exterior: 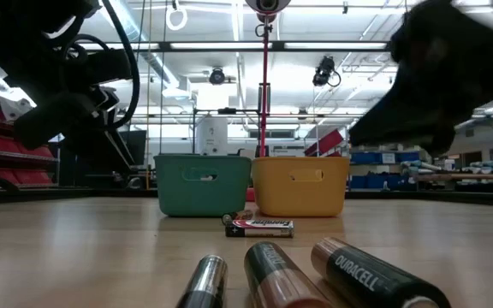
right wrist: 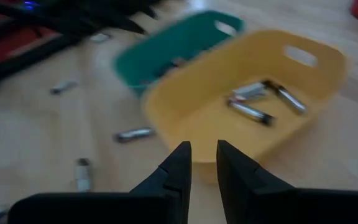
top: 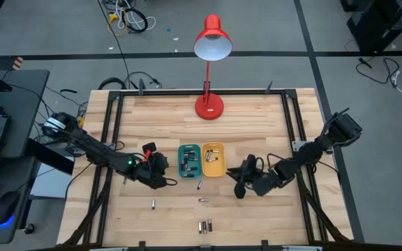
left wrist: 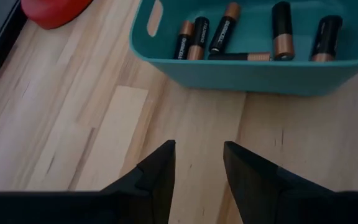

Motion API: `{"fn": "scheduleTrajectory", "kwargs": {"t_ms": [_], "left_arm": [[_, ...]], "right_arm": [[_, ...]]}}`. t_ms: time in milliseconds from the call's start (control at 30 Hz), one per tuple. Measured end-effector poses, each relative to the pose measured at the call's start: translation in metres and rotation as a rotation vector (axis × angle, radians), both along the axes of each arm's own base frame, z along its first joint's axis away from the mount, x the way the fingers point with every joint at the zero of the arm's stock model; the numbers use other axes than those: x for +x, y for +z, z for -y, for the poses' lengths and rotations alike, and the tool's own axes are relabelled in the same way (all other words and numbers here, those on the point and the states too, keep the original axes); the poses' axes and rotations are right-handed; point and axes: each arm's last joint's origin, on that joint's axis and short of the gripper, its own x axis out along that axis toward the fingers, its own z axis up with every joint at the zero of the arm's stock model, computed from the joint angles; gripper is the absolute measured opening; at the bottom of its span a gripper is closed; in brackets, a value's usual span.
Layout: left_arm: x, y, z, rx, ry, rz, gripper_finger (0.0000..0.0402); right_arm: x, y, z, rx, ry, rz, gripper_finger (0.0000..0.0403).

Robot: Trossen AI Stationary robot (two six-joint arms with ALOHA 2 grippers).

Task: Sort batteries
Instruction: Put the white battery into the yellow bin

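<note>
At the table's middle, batteries: several dark-and-copper cells lie in the teal tray [top: 189, 160], a few slimmer silvery ones in the yellow tray [top: 213, 160] touching it on the right; loose batteries [top: 205, 226] remain scattered on bare wood between the trays and the near edge, one [top: 199, 185] just in front of the trays. Left gripper [top: 153, 167]: just left of the teal tray, fingers parted, nothing between them. Right gripper [top: 241, 178]: just right of the yellow tray, fingers drawn close with a narrow gap, nothing pinched. Step in hand, by judgement: fetch another loose cell; best done by spreading the fingers first, descending across the cell's width so it cannot roll, and matching its size to the tray's contents. Surface: pale plank table [top: 257, 118], dark frame rails; red lamp [top: 209, 106] near the far edge. Room: grey floor, cables, shelving beyond.
</note>
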Motion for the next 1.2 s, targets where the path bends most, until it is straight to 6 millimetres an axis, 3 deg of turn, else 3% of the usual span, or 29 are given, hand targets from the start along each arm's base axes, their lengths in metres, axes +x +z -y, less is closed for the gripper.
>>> {"fn": "scheduleTrajectory", "kwargs": {"t_ms": [167,367,733,1000,1200], "left_arm": [[-0.002,0.000,0.002,0.044,-0.064,-0.041,0.0152],[-0.005,-0.002,0.003,0.055,-0.076,-0.073,0.0152],[-0.004,-0.001,0.003,0.045,-0.054,-0.047,0.0152],[-0.005,-0.002,0.003,0.079,-0.089,-0.084,0.0152],[-0.005,-0.001,0.003,0.082,-0.087,-0.078,0.0152]], "right_arm": [[0.003,0.022,-0.022,-0.058,0.003,0.142,0.0063],[0.040,0.042,-0.059,-0.236,0.107,0.042,0.0063],[0.095,0.022,-0.101,-0.747,0.356,-0.323,0.0088],[0.121,0.011,-0.102,-1.272,0.706,-0.574,0.0141],[0.132,0.006,-0.082,-1.303,0.959,-0.642,0.0141]]}}
